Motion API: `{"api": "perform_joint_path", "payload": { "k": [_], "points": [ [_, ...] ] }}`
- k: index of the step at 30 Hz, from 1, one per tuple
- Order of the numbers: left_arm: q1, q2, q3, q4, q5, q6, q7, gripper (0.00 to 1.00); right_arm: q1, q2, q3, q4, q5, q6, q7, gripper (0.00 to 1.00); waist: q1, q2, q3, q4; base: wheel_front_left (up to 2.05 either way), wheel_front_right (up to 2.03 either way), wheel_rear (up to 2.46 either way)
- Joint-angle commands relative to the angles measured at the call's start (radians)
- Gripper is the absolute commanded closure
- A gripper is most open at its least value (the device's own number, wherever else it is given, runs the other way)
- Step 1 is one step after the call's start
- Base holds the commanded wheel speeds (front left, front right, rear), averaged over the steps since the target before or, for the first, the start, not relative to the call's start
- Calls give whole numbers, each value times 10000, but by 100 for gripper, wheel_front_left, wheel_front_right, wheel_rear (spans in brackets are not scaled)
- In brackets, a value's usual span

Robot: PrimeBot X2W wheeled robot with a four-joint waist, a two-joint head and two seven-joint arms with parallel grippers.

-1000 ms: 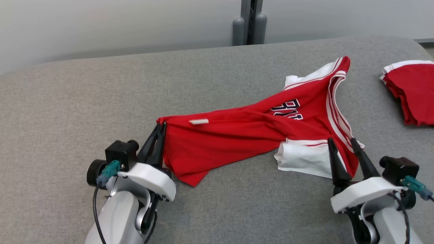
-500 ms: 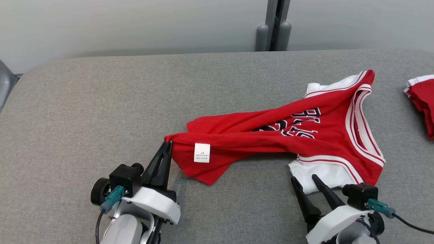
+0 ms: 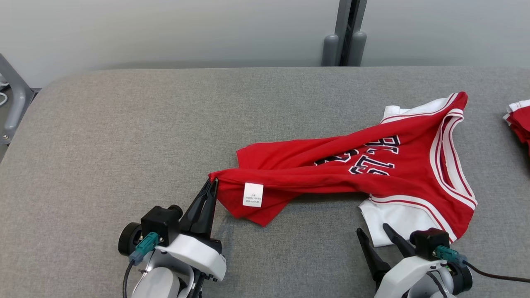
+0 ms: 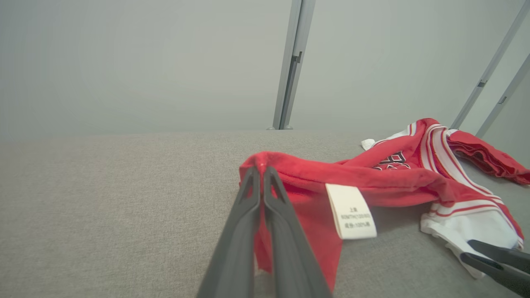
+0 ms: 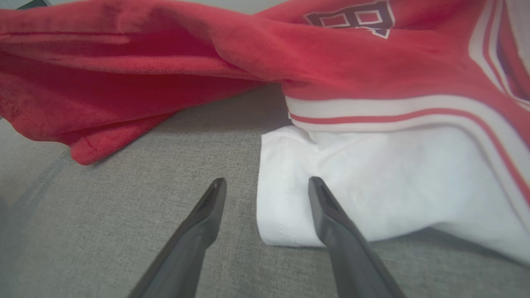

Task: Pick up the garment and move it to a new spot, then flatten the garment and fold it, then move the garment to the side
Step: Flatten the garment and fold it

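Observation:
The garment [image 3: 352,165] is a red jersey with white sleeves, white trim and dark lettering, lying twisted and stretched across the grey table [image 3: 124,136]. A white care label [image 3: 253,194] hangs near its left corner. My left gripper [image 3: 212,182] is shut on that red hem corner [image 4: 258,163], lifting it slightly. At the lower right my right gripper [image 3: 374,230] is open, its fingers straddling the near left corner of the white sleeve [image 5: 352,182] without pinching it. That right gripper's dark fingers [image 4: 497,260] also appear at the left wrist view's lower right.
A second folded red and white garment [image 3: 519,120] lies at the table's right edge. A grey post [image 3: 348,33] stands behind the table, and a grey frame leg [image 3: 14,95] at the far left. The table's left half is bare grey fabric.
The head camera has turned left, shifting everything rightward. My left gripper has pulled the hem corner, turning the label into view. My right gripper has drawn back off the sleeve to its near corner.

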Motion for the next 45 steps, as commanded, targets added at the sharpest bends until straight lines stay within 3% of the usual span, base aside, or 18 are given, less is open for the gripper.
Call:
{"api": "perform_joint_path", "payload": {
  "k": [1,16,28,31,32,33,45],
  "points": [
    [79,39,-5,-31,-17,35,-27,100,-106,10,-25,35,-85,1,-90,0,-1,-1,-12,8,0,0,0],
    [-701,311,1047,-981,630,32,-27,100,-238,152,-36,-543,680,1,-550,0,-1,-1,-269,-24,0,0,0],
    [973,1039,550,-75,1004,-595,-1,100,-71,80,-102,-482,988,1,-740,0,-1,-1,-287,-38,0,0,0],
    [1290,1254,253,283,924,-720,423,98,-49,55,-225,-462,1000,1,-782,0,-1,-1,-277,111,0,0,0],
    [1361,1346,159,388,960,-751,589,46,-47,52,-271,-455,1008,1,-794,0,-1,-1,-273,163,0,0,0],
    [1355,1390,164,425,982,-695,665,0,-58,54,-295,-454,1007,1,-799,0,-1,-1,-269,199,0,0,0],
    [823,643,1281,-821,397,304,-17,0,27,-82,-236,-942,773,1,-556,0,-1,-1,-57,-3,0,0,0]
  ]
}}
